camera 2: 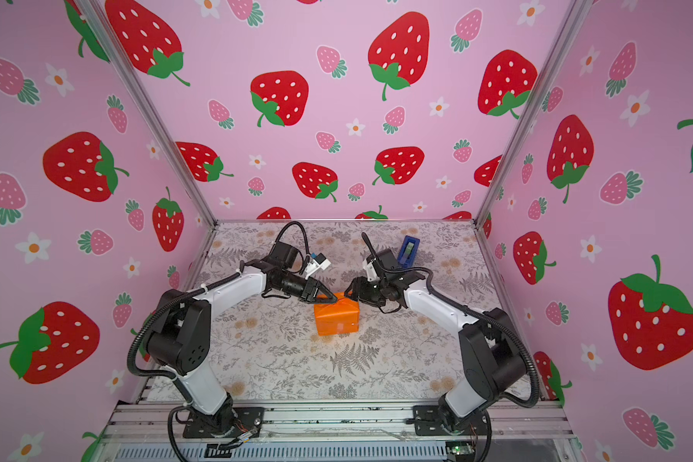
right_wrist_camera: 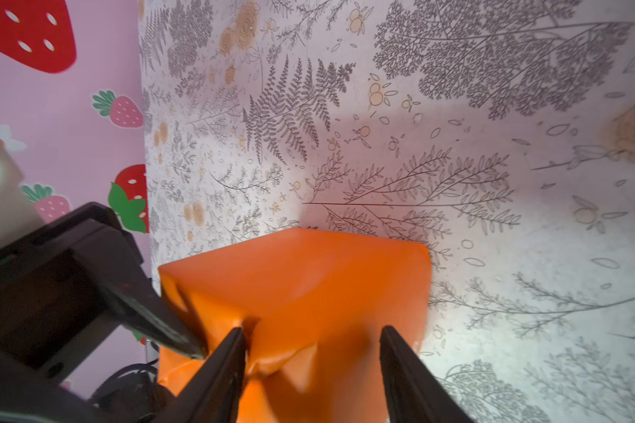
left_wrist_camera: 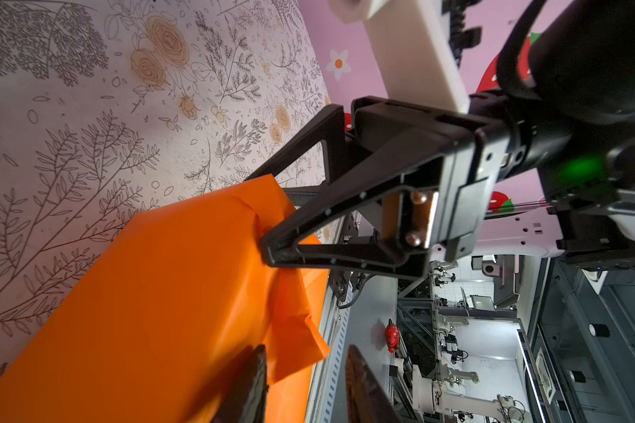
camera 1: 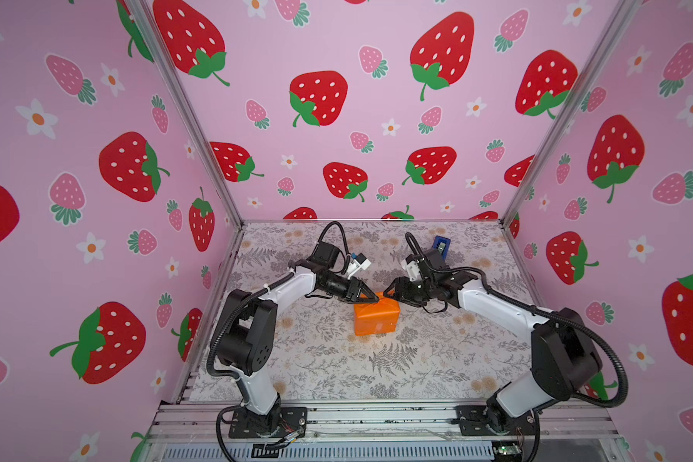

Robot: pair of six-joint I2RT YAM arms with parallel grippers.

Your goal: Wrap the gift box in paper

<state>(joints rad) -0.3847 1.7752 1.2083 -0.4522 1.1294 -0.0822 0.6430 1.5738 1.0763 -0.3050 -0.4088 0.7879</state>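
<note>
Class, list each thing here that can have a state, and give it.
paper, folded around the gift box, far end crumpled.
gift box, hidden under the paper.
left gripper, fingers apart at that end.
right gripper, fingers apart, straddling that end.
tape dispenser, upright at the back, untouched.

Walls [camera 1: 377, 48]: pink panels on three sides, printed with red and pink strawberries and white flowers. Corner posts [camera 1: 185, 112]: bare metal. Counter [camera 1: 437, 360]: grey-and-tan floral covering. Front rail [camera 1: 377, 416]: slotted metal. Lighting: even.

The paper [camera 1: 376, 318] hides the gift box entirely (in every view); the right arm [camera 1: 493, 304] partly covers the tape dispenser [camera 1: 442, 243].
</note>
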